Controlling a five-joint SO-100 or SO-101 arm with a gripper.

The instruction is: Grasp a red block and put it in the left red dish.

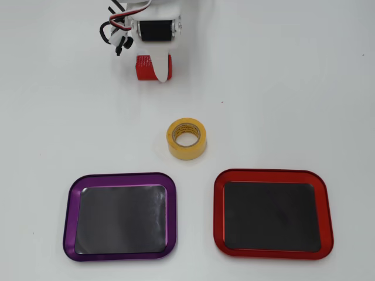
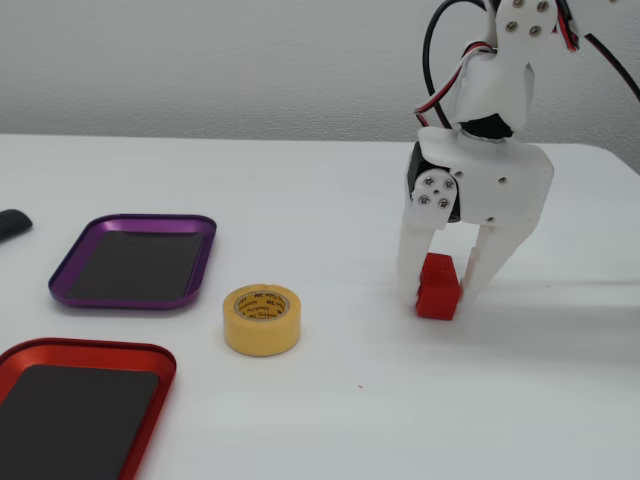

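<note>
Nearest in the fixed view lies the shallow rounded-rectangle dish with the glossy red metal rim and black base (image 2: 95, 352), cut off by the lower left corner; in the overhead view this red dish (image 1: 273, 173) sits at the lower right. Just beyond it stands a roll of yellow masking tape (image 2: 261, 319), resting flat on the white table (image 2: 300, 200), apart from both dishes. Farther back on the left is the same-shaped purple-rimmed dish with a dark base (image 2: 135, 221), and at the far left edge a small dark object (image 2: 12, 223) that I cannot identify. Out to the right, well apart from the dishes, my white two-finger pincer (image 2: 440, 296) points down at the table with its fingers on either side of the small bright red rectangular block (image 2: 437, 289), closed against it. The block rests on the table. From overhead, one white finger (image 1: 159, 69) crosses the block (image 1: 143, 67).
</note>
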